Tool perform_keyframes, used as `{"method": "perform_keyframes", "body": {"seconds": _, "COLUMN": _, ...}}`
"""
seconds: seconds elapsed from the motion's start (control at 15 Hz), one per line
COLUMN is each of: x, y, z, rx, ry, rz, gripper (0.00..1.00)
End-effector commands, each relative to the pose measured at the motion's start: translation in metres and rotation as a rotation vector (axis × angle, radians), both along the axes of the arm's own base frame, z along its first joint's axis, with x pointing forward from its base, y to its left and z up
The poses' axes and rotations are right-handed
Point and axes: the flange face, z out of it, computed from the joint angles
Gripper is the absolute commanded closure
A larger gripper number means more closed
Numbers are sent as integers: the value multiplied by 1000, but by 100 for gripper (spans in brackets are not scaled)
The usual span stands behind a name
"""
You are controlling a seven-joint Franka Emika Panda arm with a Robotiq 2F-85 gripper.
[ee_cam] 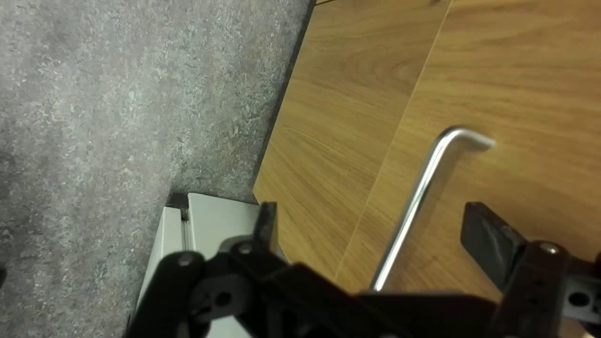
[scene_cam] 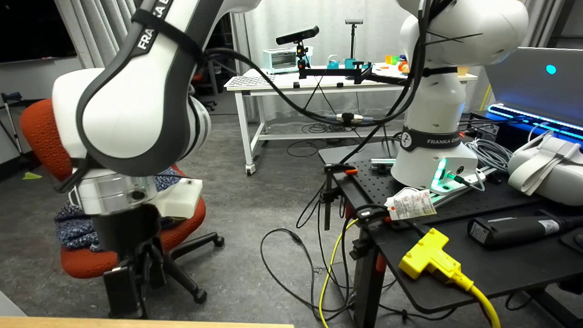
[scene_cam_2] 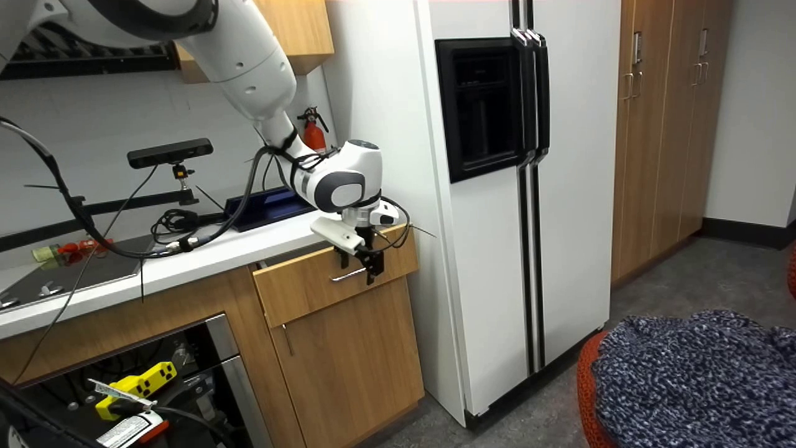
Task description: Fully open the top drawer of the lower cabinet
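The top drawer (scene_cam_2: 298, 287) has a light-brown wooden front and stands slightly out from the cabinet in an exterior view. Its inside is mostly hidden. A wooden edge (scene_cam: 136, 323), apparently its front edge, crosses the bottom of an exterior view. The drawer's silver bar handle (scene_cam_2: 348, 274) also shows in the wrist view (ee_cam: 413, 202). My gripper (scene_cam_2: 357, 267) points down at the drawer front. It is open; in the wrist view (ee_cam: 371, 225) its fingers are well apart, with the handle showing between them. Whether a finger touches the handle or front cannot be told.
A white refrigerator (scene_cam_2: 392, 186) stands right beside the drawer. A white countertop (scene_cam_2: 205, 255) lies above it, and a cabinet door (scene_cam_2: 354, 354) below. An orange chair (scene_cam: 182, 228) with a dark speckled cloth on its seat stands behind the gripper. Cables hang by the black robot cart (scene_cam: 455, 259).
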Motion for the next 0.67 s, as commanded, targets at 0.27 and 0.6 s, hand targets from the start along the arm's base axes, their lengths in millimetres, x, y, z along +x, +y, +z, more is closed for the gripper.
{"method": "perform_keyframes", "body": {"seconds": 0.27, "x": -84, "y": 39, "z": 73, "rx": -23, "ry": -64, "rz": 92, "gripper": 0}}
{"method": "perform_keyframes", "body": {"seconds": 0.6, "x": -129, "y": 85, "z": 104, "rx": -40, "ry": -127, "rz": 179, "gripper": 0}}
